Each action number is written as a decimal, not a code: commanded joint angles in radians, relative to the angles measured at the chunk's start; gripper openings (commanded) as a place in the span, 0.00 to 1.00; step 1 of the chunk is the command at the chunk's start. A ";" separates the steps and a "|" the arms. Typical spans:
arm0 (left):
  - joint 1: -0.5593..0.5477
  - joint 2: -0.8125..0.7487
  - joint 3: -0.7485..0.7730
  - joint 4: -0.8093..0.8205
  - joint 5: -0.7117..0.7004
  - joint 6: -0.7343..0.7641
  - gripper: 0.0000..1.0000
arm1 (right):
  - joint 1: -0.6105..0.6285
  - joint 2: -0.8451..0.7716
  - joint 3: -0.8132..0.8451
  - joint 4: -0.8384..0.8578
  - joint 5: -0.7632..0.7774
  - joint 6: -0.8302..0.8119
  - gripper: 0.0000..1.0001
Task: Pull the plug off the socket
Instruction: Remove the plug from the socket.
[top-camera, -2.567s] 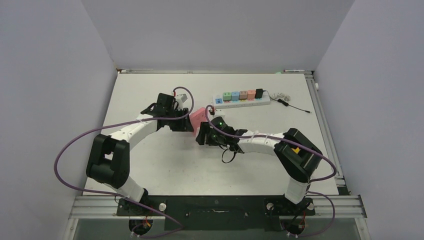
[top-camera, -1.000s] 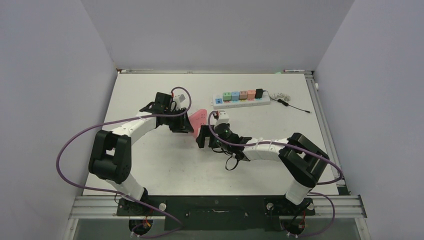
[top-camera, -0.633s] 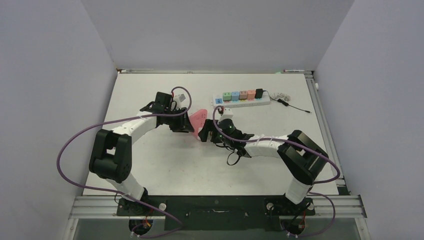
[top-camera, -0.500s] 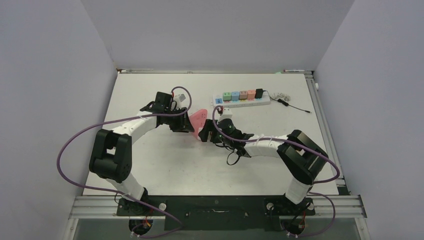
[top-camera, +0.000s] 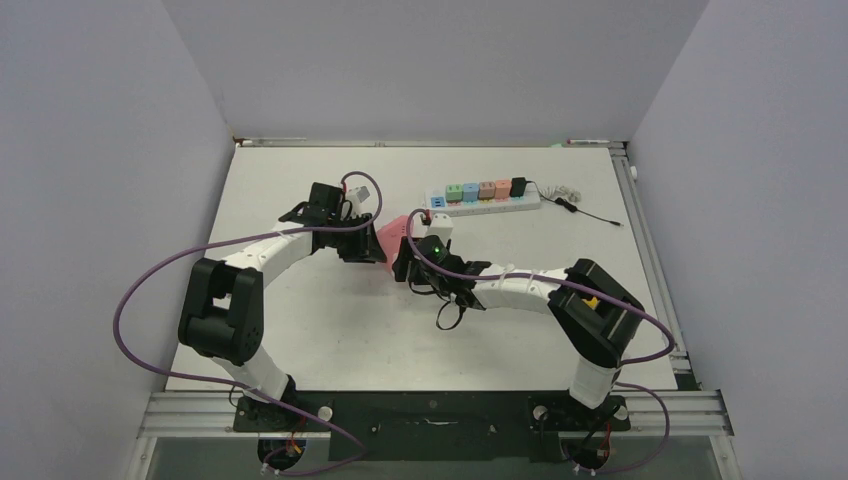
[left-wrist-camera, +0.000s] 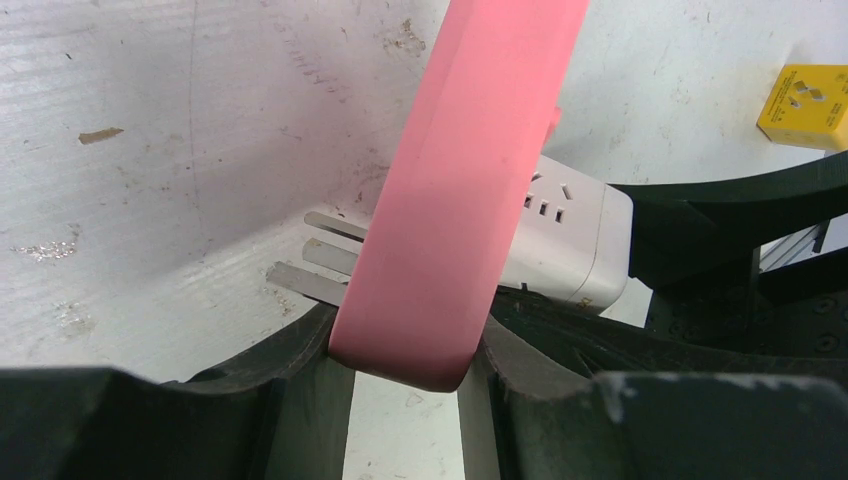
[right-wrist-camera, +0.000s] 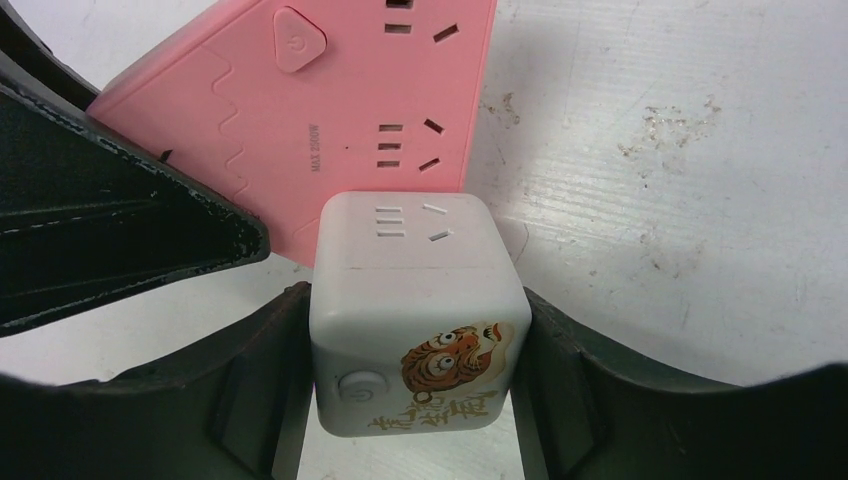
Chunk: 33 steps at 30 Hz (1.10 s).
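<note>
White tiger-sticker cube plug (right-wrist-camera: 420, 265) pinched by right claw (right-wrist-camera: 415, 315); left claw (left-wrist-camera: 405, 335) clamps pink socket (left-wrist-camera: 470, 170).

left wrist | plug (left-wrist-camera: 575, 235) half hidden behind socket (left-wrist-camera: 460, 200); socket top cut off at edge

Near the middle of the table (top-camera: 300, 340), a socket block (top-camera: 392, 230) caught in the left gripper (left-wrist-camera: 405, 355), with the cube plug (right-wrist-camera: 412, 260) right beside it on the right, tucked inside the right gripper (right-wrist-camera: 415, 310). Behind both and a bit to the right, near the back edge, a long power strip (top-camera: 483, 199) with a row of small cubes (top-camera: 478, 190) on top. To the right of that strip, a thin cable (top-camera: 590, 210) flat on the table.
</note>
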 joint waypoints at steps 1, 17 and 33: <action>-0.015 0.014 0.032 0.015 0.002 0.013 0.00 | 0.029 0.020 0.060 -0.060 0.107 0.027 0.26; -0.007 0.020 0.047 -0.006 -0.018 0.030 0.00 | -0.065 -0.090 -0.185 0.345 -0.356 -0.060 0.05; 0.001 0.014 0.048 -0.013 -0.024 0.034 0.00 | -0.079 -0.177 -0.175 0.236 -0.447 -0.165 0.05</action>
